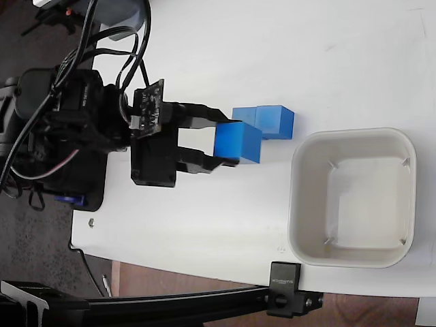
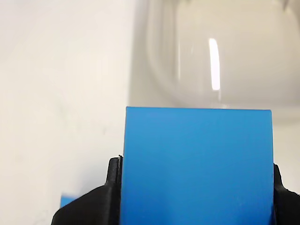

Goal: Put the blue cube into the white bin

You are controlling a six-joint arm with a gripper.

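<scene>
Two paired cubes (image 1: 264, 121) beside claw-held blue cube (image 1: 238, 142) show fully only in fixed view.

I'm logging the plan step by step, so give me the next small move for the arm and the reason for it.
Probably carry the blue cube rightward in the fixed view until it is over the white bin, then release. The tool is shut on the cube, which sits beside the two other cubes, short of the bin's rim. The wrist view shows the bin ahead and apparently empty.
</scene>
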